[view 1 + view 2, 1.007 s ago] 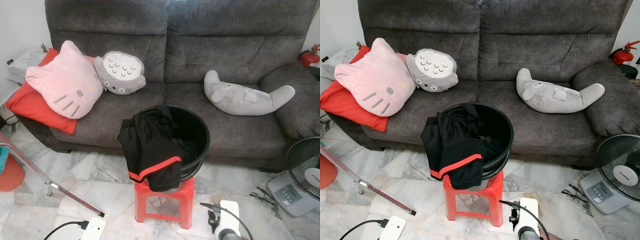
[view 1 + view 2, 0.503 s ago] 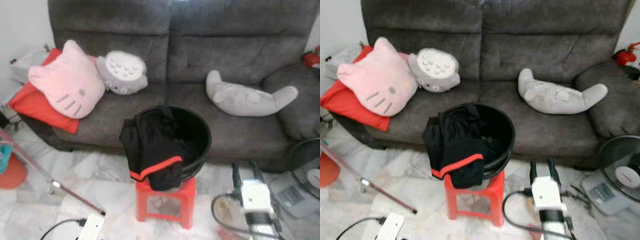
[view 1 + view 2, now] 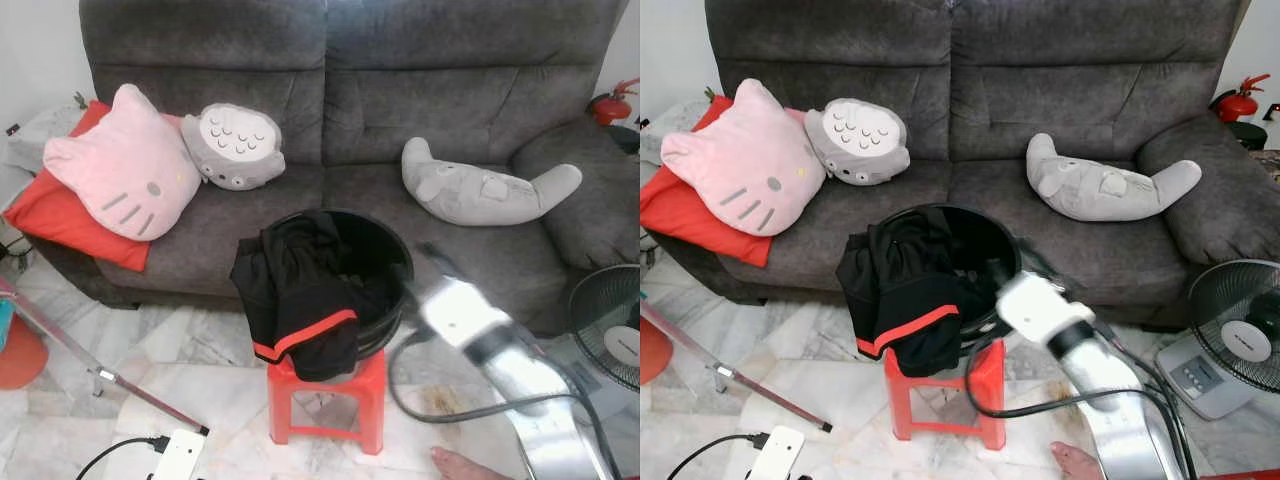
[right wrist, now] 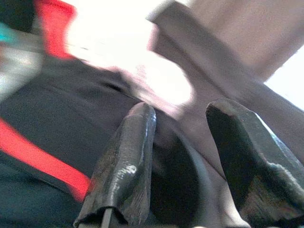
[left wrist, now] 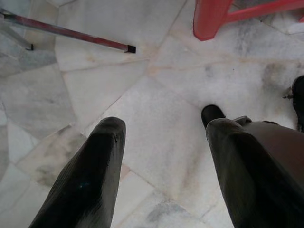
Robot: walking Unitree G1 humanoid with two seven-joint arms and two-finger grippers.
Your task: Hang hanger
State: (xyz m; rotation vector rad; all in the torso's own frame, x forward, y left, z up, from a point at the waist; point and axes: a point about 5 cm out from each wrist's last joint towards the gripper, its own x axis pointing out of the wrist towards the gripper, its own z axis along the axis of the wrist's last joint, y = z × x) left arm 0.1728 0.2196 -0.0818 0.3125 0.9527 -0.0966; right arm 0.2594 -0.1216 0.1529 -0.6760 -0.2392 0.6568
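Hanger itself cannot be made out; just ahead of the right tool (image 4: 183, 156), its fingers apart, a soft, limp black red-banded garment (image 3: 300, 295) drapes a black bucket's (image 3: 395, 262) rim, best pinched at a fold.

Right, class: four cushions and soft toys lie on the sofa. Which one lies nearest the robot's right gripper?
The long grey seal-shaped plush on the right seat, just behind the right gripper at the black bucket. The others sit at the far left end.
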